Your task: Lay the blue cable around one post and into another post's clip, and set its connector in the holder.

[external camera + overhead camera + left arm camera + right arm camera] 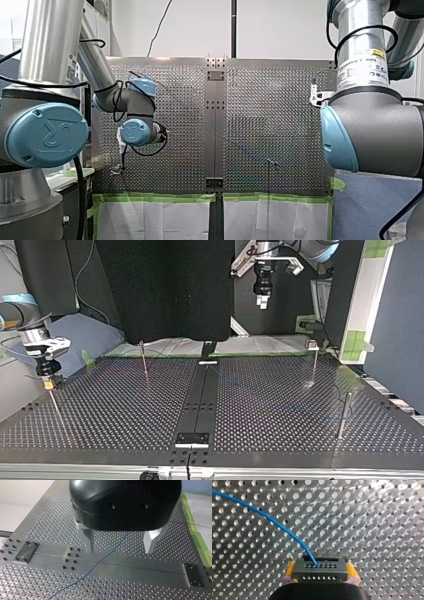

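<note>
**Right gripper clamping connector, left gripper hanging open**

My right gripper is gripping the black connector w/ its yellow pads, one pressing on each side, so the jaws are closed down to the connector's width. The blue cable is coming out of the connector's far face and arcing away over the perforated table. Whether the connector is touching the table, can't tell.

In the top view this gripper is hanging at the view's left edge, w/ a thin post standing right under it.

My left gripper is hanging above the table w/ its metal fingers wide apart and holding nothing. The cable is running on the table below it, passing btwn the two fingers and crossing the smooth centre strip at a slant. It isn't touching either finger.

In the top view this gripper is sitting high at the far side, near the middle.

Three more posts are standing on the table in the top view: one on the view's left half, one w/ a small pale piece on top on the right half, and a thicker one nearer the camera. Green tape is running along the table's edge.
</note>
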Tool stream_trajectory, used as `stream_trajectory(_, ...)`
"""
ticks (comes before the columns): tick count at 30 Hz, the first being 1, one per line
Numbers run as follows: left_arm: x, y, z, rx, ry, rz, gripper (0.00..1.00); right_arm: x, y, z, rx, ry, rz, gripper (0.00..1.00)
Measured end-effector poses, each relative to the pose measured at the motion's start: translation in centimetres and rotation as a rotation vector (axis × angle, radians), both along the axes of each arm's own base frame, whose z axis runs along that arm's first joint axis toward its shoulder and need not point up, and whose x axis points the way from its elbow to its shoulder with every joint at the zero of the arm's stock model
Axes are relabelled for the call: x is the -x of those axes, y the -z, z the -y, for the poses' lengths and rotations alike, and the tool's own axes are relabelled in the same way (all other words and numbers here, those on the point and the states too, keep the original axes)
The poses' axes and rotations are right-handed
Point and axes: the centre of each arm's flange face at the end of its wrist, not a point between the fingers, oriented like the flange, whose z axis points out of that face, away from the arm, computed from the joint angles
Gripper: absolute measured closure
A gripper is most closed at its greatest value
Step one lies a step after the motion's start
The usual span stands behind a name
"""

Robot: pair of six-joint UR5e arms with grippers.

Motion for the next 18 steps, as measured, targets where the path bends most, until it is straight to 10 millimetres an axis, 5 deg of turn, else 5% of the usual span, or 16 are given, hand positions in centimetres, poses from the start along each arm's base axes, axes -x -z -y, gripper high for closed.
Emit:
stream_trajectory(9, -0.03, 0.01, -0.03, 0.0, -0.001, 0.001, 0.0, 0.54, -0.04, 0.36, 0.006, 0.052, 0.003, 1.0)
stream_trajectory(12, -0.05, 0.01, -0.05, 0.0, -0.002, 0.001, 0.0, 0.49, 0.01, 0.4, 0.008, 0.057, 0.002, 0.72)
stream_trajectory(18, -0.12, -0.01, -0.1, -0.002, -0.004, 0.001, 0.0, 0.31, 0.06, 0.46, 0.013, 0.056, 0.0, 0.64)
